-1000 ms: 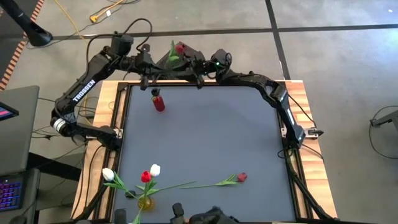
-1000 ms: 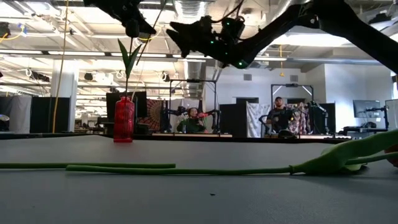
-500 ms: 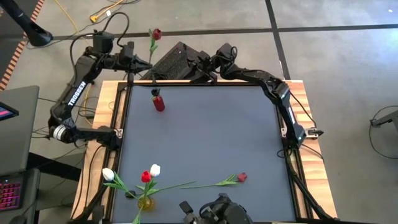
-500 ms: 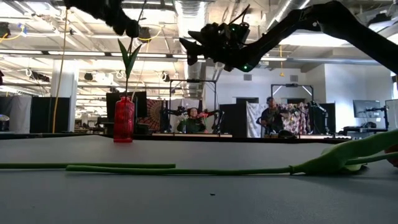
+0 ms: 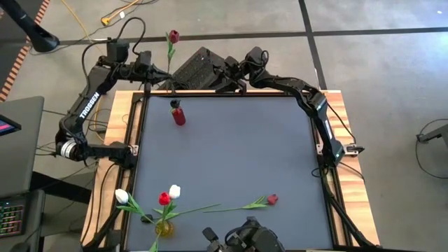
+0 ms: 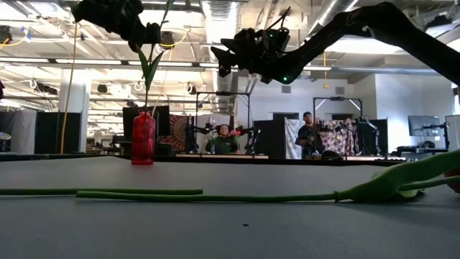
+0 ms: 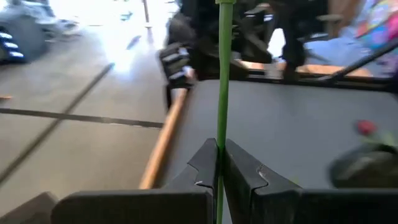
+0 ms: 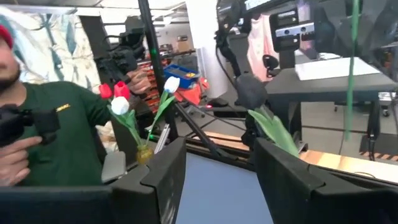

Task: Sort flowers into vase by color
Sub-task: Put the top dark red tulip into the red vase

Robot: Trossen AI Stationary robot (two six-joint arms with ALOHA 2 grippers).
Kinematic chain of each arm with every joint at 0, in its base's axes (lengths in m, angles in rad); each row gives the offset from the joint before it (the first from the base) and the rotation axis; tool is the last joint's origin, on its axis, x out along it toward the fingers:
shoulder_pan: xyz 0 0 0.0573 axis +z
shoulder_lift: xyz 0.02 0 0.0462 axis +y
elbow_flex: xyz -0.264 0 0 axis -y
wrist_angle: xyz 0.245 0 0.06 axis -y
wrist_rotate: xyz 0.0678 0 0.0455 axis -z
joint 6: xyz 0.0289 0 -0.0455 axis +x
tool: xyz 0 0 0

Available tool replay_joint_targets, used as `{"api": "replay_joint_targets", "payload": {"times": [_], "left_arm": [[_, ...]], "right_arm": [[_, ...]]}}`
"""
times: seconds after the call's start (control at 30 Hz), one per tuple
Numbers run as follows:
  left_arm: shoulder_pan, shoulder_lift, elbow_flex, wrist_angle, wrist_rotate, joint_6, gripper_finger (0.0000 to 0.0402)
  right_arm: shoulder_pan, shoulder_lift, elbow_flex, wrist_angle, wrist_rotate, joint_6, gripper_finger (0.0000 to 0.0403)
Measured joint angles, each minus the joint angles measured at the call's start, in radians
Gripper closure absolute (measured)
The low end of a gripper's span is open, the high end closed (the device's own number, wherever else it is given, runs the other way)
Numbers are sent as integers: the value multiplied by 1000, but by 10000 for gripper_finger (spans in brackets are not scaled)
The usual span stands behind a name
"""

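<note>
Flowers are split across the table [image 5: 231,154]: one red tulip [image 5: 173,36] is up in the air at the far-left corner, its stem pinched by the left gripper [image 5: 145,61]. Left wrist view shows the fingers [image 7: 245,177] closed tight on the thin green stem [image 7: 222,81], which runs straight up between them. In the low view another, dark flower stands in the red vase [image 6: 143,138], w/ the left gripper [image 6: 147,32] higher up. From above, the red vase [image 5: 178,115] stands near the far edge, left of centre.

Right gripper [image 5: 225,75] sits at the far edge just right of the vase, beside a dark box [image 5: 196,68] off the table. Its fingers [image 8: 163,180] are partly open w/ nothing between them.

Near edge, left side: a yellow vase [image 5: 164,227] holds 2 red tulips [image 5: 164,199] and 2 white ones [image 5: 174,190] [image 5: 122,196]. Another red tulip [image 5: 272,199] lies flat on the table to the right of it, stem pointing toward the yellow vase; the low view shows it as a long green stem [image 6: 208,195] across the foreground.

People [image 6: 307,137] probably stand far back in the room. A person in a green shirt [image 8: 56,137] shows in the right wrist view.
</note>
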Motion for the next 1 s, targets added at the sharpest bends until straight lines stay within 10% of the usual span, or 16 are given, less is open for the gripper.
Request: {"api": "replay_joint_targets", "payload": {"times": [0.2,0.37,0.6,1.0], "left_arm": [[-1,-1,-8,-96,81,64,401],[0,-60,-162,165,111,-103,401],[5,-236,-459,719,-132,-479,401],[-52,-393,-754,975,-400,-708,401]], "right_arm": [[13,0,0,0,-24,-4,189],[16,0,0,1,-27,-5,189],[15,0,0,1,-28,-4,189],[32,-2,0,1,-26,-12,189]]}}
